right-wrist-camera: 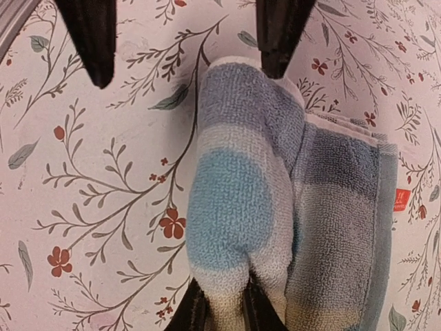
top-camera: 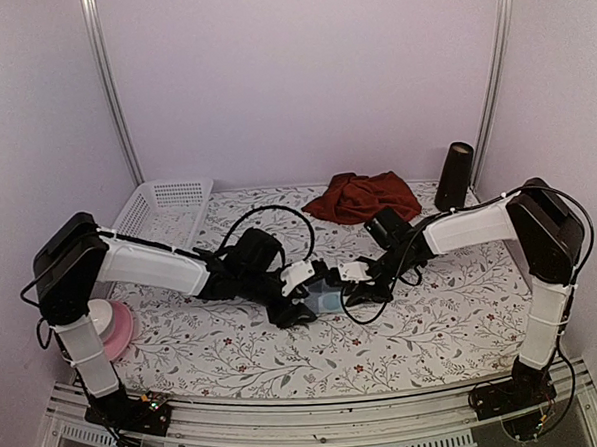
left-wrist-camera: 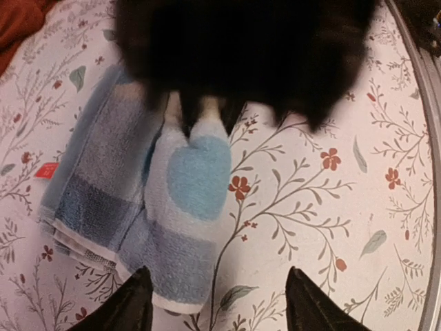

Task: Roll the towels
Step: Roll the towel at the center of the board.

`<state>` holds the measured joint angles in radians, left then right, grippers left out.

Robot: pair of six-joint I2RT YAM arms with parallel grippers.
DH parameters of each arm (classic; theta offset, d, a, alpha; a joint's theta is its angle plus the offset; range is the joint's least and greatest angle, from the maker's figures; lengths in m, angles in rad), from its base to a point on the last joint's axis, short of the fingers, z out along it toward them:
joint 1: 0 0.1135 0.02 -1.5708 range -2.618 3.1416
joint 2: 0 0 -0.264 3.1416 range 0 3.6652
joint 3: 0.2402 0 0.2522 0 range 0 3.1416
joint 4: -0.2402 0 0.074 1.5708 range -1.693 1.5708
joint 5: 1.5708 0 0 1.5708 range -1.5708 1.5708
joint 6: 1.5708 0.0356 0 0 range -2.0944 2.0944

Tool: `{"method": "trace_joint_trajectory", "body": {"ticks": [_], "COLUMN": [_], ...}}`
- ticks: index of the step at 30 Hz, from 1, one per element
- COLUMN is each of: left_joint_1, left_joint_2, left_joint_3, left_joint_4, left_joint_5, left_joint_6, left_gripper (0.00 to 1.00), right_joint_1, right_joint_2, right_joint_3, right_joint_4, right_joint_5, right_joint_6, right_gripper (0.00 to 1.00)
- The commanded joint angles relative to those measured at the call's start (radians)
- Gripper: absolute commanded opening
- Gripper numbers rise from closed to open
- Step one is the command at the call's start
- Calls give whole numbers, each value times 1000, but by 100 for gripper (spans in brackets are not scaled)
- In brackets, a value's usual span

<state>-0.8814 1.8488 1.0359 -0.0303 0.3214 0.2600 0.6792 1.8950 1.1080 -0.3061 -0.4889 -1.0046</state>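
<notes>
The checked towel (top-camera: 328,302) lies partly rolled at the middle of the table, between both grippers. In the left wrist view the roll (left-wrist-camera: 193,200) sits on the towel's flat part, with a red tag (left-wrist-camera: 47,170) at its left edge. My left gripper (left-wrist-camera: 217,272) stands open at the roll's near end, holding nothing. My right gripper (right-wrist-camera: 224,293) is shut on the roll's opposite end of the checked towel (right-wrist-camera: 241,193). The maroon towel (top-camera: 362,195) lies crumpled at the back of the table.
A white basket (top-camera: 162,206) stands at the back left. A black cylinder (top-camera: 454,175) stands upright at the back right, next to the maroon towel. A pink and white dish (top-camera: 114,328) sits beside the left arm's base. The tablecloth (top-camera: 434,327) is flowered.
</notes>
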Motion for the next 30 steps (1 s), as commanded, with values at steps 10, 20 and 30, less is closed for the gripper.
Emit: {"method": "trace_joint_trajectory", "body": {"ticks": [10,20,30], "left_joint_1": [-175,-229,-265], "left_joint_2": [-90,-80,-86], "left_joint_3": [-175,-217,-257], "left_joint_4": [268,370,426], "left_joint_5": [-271,-358,-282], "left_joint_6": [249,319,368], "left_gripper": [73,67,56], "right_joint_1": [-73,-67,-64], "right_joint_2": [190,260,276], "right_joint_3": [245,313,316], "right_joint_4": [-532,-708,-668], "right_joint_5": [-292,-363,-330], "right_joint_6": [-65,-166,-113], "right_gripper": [13,15,17]}}
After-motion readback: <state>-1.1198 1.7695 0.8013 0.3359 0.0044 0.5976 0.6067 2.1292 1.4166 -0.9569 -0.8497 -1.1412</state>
